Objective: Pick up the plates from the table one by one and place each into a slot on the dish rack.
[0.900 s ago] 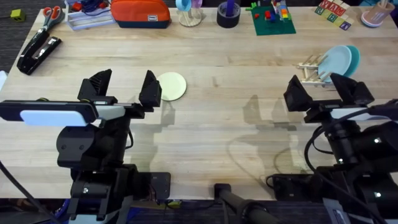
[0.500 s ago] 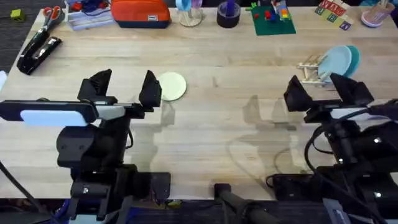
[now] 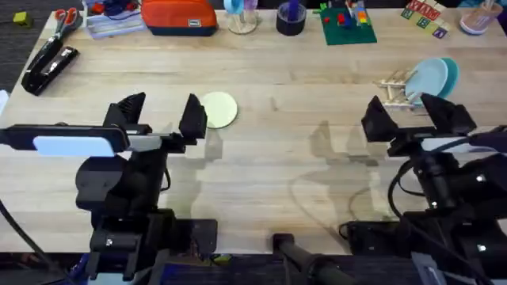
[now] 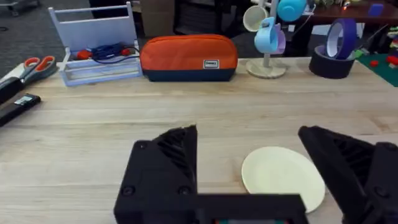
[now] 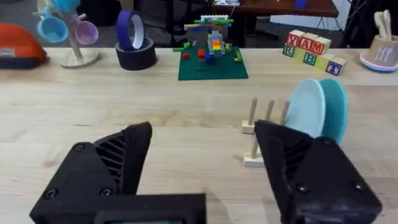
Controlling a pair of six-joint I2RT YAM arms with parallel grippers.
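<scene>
**Left arm holds still; one plate left to rack**

Since the earlier frames both my arms have held their places. On the tabletop (image 3: 317, 182), the dish rack (image 3: 394, 89) at the far right already holds two plates upright, a pale blue plate (image 3: 426, 77) and a teal plate (image 3: 450, 71) behind it. A cream-yellow plate (image 3: 220, 109) lies flat, so I judge one placement remains. My left jaws (image 3: 161, 115) hover wide open and empty just beside it. My right jaws (image 3: 412, 117), also open and empty, hang near the rack.
</scene>
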